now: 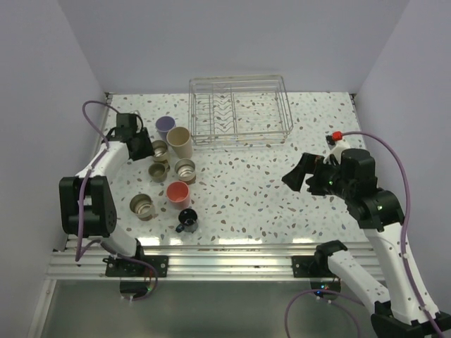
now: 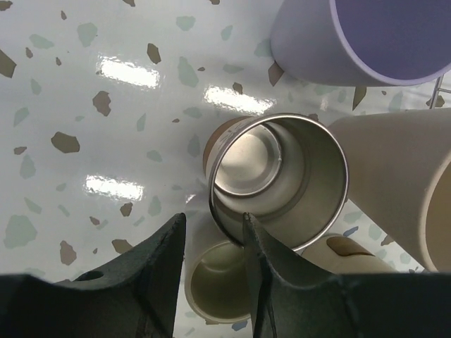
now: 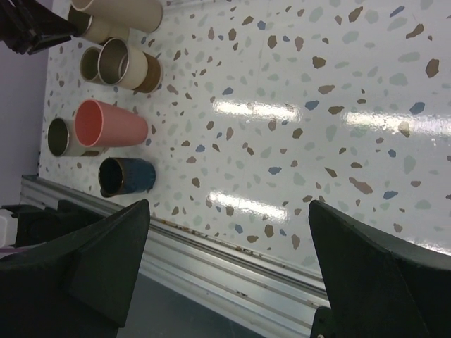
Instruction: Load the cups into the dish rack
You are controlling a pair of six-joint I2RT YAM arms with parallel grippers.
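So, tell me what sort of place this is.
Probably a robot test cell: plain walls box in a speckled table, an aluminium rail lines its near edge, cups stand near a dish rack.

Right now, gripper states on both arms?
Left gripper: slightly open, straddling the metal cup rim, not clamped.
Right gripper: wide open, empty.

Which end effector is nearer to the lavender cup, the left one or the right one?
Left. The left end effector is close beside the lavender cup, on its left; the right end effector is far off to its right.
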